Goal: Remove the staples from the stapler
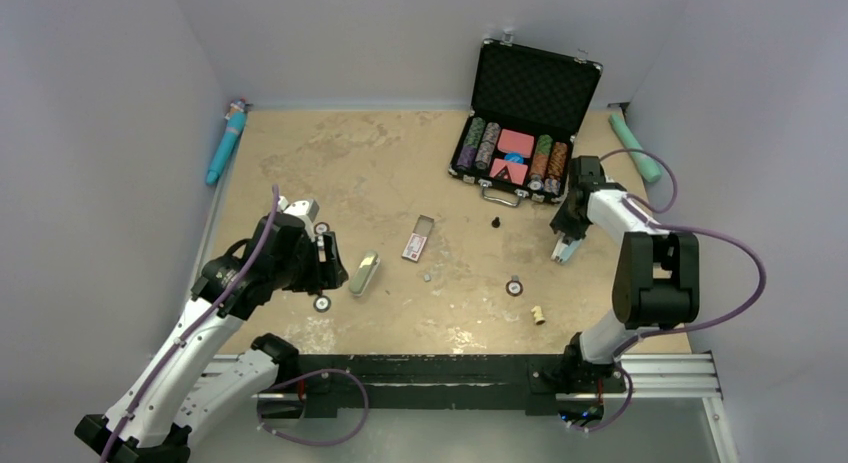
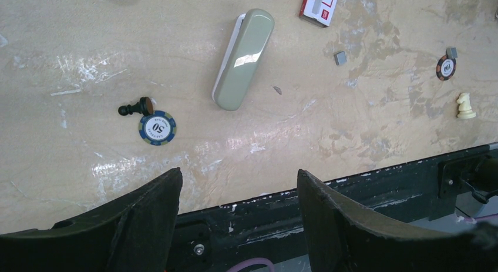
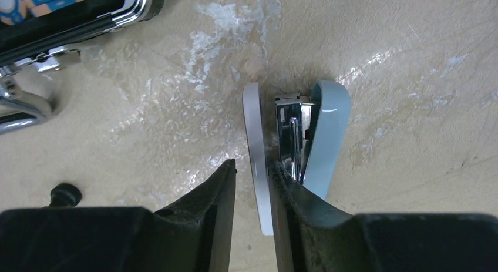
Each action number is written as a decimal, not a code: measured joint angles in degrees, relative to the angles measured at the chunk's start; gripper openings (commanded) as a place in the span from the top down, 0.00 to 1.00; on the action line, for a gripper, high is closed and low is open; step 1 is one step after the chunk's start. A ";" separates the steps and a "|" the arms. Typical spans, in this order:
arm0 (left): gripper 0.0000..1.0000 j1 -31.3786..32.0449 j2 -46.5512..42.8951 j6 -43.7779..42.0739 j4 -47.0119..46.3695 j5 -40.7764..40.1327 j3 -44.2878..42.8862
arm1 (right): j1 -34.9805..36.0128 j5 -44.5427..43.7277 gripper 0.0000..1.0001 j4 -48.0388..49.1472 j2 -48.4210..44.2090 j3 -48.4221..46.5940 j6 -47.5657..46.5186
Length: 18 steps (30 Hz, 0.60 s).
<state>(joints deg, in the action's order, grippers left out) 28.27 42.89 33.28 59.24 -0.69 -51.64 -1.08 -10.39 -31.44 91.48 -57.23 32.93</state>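
Finds the stapler [image 3: 329, 125] at centre of the right wrist view, splayed open, pale-blue cover and chrome magazine to the right, white base strip to the left. Catches the right tool [image 3: 252, 166] narrowed around that white strip (pinched or merely straddled, cannot tell). Places both right of centre in the overhead view, below the open black case [image 1: 535, 83]. Shows the left tool [image 2: 238, 184] spread wide and holding nothing, low in its own view over the tabletop [image 2: 70, 60] edge. Spots the staples [image 2: 340, 58], a tiny grey bit, loose at upper right, right of an olive oblong piece [image 2: 244, 57].
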 measured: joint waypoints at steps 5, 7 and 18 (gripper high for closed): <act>0.25 0.00 0.00 0.00 0.00 0.00 0.00 | -0.04 -1.07 0.74 0.44 2.47 0.00 0.02; 0.25 0.00 0.00 0.00 0.00 0.00 0.00 | -0.04 -1.31 0.80 0.68 2.91 0.00 0.00; 0.25 0.00 0.13 0.00 0.00 0.00 0.00 | 5.92 -12.55 1.00 -3.85 10.78 -8.22 -0.50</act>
<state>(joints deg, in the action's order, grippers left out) 28.27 43.03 33.28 59.24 -0.69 -51.64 4.84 -22.94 -35.29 102.26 -65.45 32.42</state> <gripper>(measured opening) 0.750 0.055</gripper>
